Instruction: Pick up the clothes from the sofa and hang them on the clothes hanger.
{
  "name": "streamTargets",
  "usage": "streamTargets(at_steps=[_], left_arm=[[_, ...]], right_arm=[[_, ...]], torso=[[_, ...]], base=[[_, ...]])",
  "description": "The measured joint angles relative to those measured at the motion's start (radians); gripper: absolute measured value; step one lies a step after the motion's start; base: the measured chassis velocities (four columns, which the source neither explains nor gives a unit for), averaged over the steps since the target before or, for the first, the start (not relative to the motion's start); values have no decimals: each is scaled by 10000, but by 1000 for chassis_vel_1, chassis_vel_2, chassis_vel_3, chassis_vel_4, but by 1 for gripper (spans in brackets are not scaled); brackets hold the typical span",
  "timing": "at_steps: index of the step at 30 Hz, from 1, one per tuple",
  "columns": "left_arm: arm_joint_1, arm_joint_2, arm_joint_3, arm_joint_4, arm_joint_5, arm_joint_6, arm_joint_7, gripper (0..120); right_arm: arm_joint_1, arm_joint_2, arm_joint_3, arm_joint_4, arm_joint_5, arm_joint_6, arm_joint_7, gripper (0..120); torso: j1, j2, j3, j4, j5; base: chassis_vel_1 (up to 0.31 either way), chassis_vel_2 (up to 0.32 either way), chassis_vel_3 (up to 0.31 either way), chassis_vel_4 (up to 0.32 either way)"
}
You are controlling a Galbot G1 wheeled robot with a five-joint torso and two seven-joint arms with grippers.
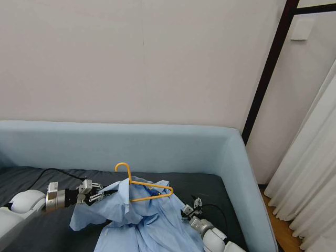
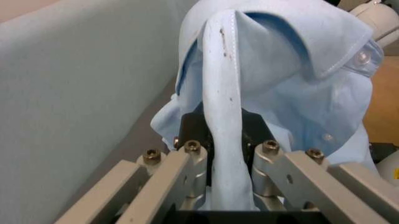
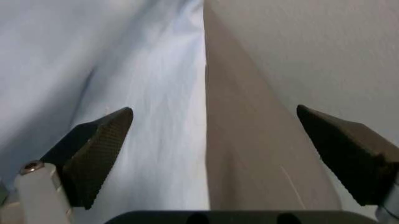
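The light blue shirt (image 1: 152,226) is heaped on the sofa (image 1: 157,149) with a yellow hanger (image 1: 152,185) partly inside. Its front edge is clamped by the left gripper (image 1: 107,194); the right gripper (image 1: 187,210), fingers spread wide and empty, should be brought onto the opposite shoulder

The left gripper (image 2: 224,149) pinches a fold of the pale blue shirt (image 2: 281,74) (collar up, two buttons (image 2: 361,57) showing) beside the sofa back (image 2: 68,93).

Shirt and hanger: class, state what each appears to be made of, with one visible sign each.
Shirt: probably thin woven cotton or a blend, matte; it creases softly, with stitched seams and buttons. Hanger: likely plastic or coated wire, smooth yellow-orange; a thin, even rod. Which one is unclear.
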Motion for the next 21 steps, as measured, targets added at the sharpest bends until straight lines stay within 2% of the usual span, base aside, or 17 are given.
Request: streamTargets(at_steps=[8,13,18,21], left_arm=[[-18,10,-1,58,0,15,0,7],[-18,11,23,90,-3,23,1,7],[-20,10,25,102,-17,24,1,7],[-23,-14,27,119,-20,25,2,7]], right_arm=[[34,213,-520,-115,-278,242,-5,100],[-57,88,-791,245,-638,257,22,100],[-165,188,-497,-268,-1654,457,88,100],[-208,192,-377,-361,-1761,454,162,100]], torso=[[0,0,0,1,0],[-1,1,0,3,0],[-1,1,-1,2,4],[-1,1,-1,4,5]], base=[[0,0,0,0],[0,0,0,0],[0,0,0,0],[0,0,0,0]])
